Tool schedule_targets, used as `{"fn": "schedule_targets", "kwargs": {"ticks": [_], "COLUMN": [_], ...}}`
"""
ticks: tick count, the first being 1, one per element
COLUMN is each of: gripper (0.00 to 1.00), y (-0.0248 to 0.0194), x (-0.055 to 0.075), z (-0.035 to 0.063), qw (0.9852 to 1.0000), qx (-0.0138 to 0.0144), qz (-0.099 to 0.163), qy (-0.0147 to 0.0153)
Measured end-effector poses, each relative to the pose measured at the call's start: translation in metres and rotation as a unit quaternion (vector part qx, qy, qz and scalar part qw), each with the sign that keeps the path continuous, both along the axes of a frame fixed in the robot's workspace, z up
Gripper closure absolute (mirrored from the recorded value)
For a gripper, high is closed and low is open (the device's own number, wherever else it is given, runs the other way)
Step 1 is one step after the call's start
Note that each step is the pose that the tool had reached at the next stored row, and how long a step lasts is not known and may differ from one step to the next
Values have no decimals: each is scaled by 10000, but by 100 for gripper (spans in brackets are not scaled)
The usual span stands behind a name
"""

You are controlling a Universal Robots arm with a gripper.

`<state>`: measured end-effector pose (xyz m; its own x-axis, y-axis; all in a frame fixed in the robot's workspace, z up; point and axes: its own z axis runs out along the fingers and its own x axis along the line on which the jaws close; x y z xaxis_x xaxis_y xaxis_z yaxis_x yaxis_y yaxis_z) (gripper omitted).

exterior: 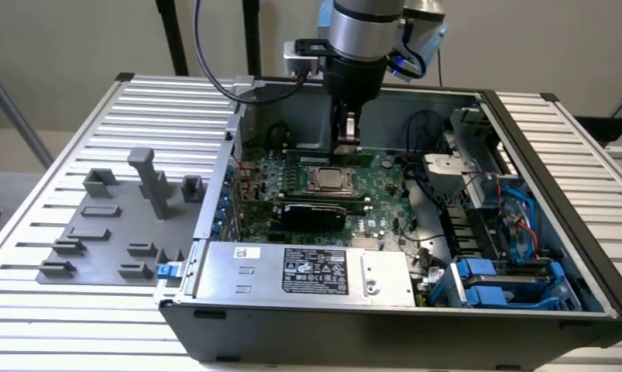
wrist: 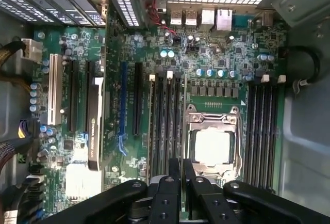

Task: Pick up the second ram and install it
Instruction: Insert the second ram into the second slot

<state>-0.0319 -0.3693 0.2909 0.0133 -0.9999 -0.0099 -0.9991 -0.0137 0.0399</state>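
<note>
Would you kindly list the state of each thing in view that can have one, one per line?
Computer case: side panel off, interior exposed.
CPU socket: lid latched down, no cooler mounted.
Expansion card: seated in its slot.
End effector: inside the case above the motherboard, fingers close together, near the memory slots beside the socket.
Fixture plate: on the table, outside the case.
</note>
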Motion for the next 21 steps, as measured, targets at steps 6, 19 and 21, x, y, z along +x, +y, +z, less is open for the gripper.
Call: {"fn": "schedule_targets", "kwargs": {"ticks": [6, 19, 21], "gripper": [100, 100, 100], "y": [-31, -61, -61], "x": [0, -6, -22], "z": [-111, -346, -382], "qw": [10000, 10000, 9999], "qx": [1, 1, 2], "qz": [-4, -97, -101], "qy": [0, 0, -1]}}
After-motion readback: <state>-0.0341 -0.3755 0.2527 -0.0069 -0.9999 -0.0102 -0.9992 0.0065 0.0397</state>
